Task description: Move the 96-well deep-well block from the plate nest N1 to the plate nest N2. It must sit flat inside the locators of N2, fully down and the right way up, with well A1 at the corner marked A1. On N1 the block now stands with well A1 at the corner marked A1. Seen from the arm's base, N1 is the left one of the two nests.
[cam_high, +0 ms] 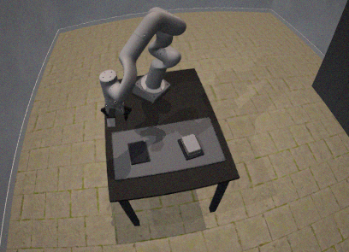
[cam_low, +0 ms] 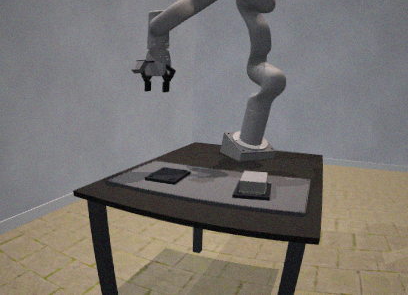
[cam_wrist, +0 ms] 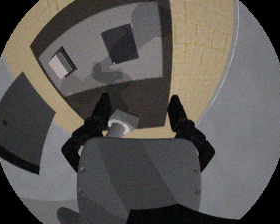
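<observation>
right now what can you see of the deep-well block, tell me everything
The deep-well block is a pale grey, plastic-looking rectangular box with a lighter top face; its wells are too small to make out. It stands upright and flat on a dark plate nest, on the grey mat, on the right in the top and exterior views. Only the nest touches it. The open gripper hangs high above the table's other side, far from it.

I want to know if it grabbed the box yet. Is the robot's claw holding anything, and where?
No, nothing. The gripper is wide open, high above the table. The block sits on its nest, untouched.
</observation>
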Tool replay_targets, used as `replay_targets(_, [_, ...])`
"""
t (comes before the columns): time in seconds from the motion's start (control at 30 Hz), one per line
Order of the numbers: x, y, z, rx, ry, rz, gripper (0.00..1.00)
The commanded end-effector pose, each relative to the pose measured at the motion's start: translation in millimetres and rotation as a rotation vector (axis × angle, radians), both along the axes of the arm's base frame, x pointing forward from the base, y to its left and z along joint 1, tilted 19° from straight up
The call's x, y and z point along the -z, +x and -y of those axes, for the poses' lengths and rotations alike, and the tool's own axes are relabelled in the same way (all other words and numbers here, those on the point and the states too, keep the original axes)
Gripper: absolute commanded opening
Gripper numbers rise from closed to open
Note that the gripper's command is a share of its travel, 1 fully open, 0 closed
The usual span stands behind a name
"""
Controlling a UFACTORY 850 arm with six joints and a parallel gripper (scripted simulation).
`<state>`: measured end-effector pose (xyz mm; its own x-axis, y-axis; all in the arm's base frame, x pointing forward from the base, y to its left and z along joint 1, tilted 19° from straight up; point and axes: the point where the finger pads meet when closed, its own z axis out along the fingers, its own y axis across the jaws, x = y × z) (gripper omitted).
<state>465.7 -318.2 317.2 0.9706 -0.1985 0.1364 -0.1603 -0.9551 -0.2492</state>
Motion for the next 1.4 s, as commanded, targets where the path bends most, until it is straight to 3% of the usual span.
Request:
replay_targets(0.0, [2.3,10.3,-11.8,0.000,-0.002,0.002,1.00])
replay_targets(0.37, [12.7,38.2,-54.7,-0.032,-0.010,0.016,1.00])
replay_targets(0.47, [13.1,39.2,-56.2,-0.032,-0.010,0.016,1.00])
replay_targets(1.37, [36.2,84.9,-162.1,-0.125,-0.029,0.056,1.00])
